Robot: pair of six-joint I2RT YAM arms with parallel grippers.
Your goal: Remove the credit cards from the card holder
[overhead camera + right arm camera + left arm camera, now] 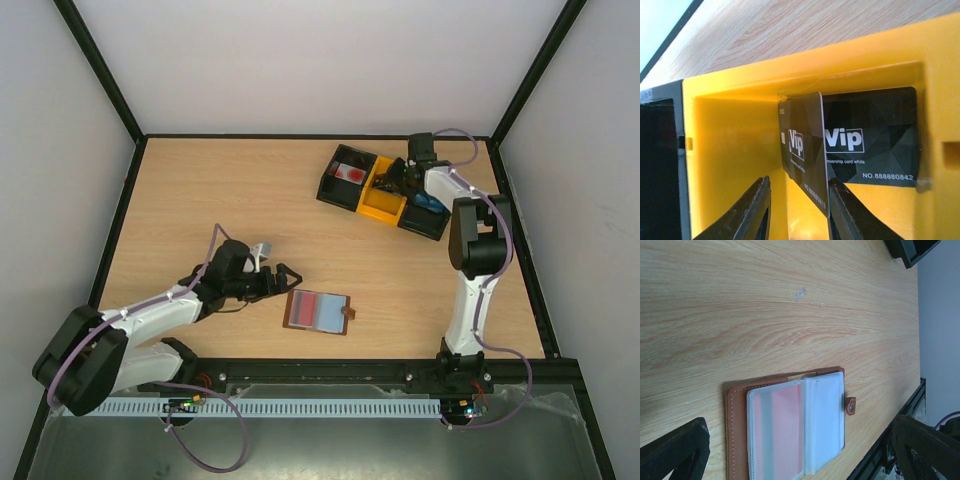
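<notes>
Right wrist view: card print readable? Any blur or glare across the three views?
Right wrist: print on the flat Vip card reads sharply; the right fingers are soft, and the yellow bin is brightly lit. Left wrist: the card holder is in focus, but its milky sleeves haze the contents; the dark left fingers blur. Top external: even light, soft shadows, no glare.

The top external camera hangs above and behind the arm bases point(455, 375), looking steeply down on the whole pale wooden tabletop point(220, 190). The left wrist camera sits low and close over that tabletop, facing obliquely across the open brown leather-like card holder point(790, 430) with clear sleeves, which the overhead view shows near the front edge. The right wrist camera is nearest of all, staring into the yellow plastic bin point(730, 135) of the black-and-yellow tray point(385, 190), seen from above at far right.
</notes>
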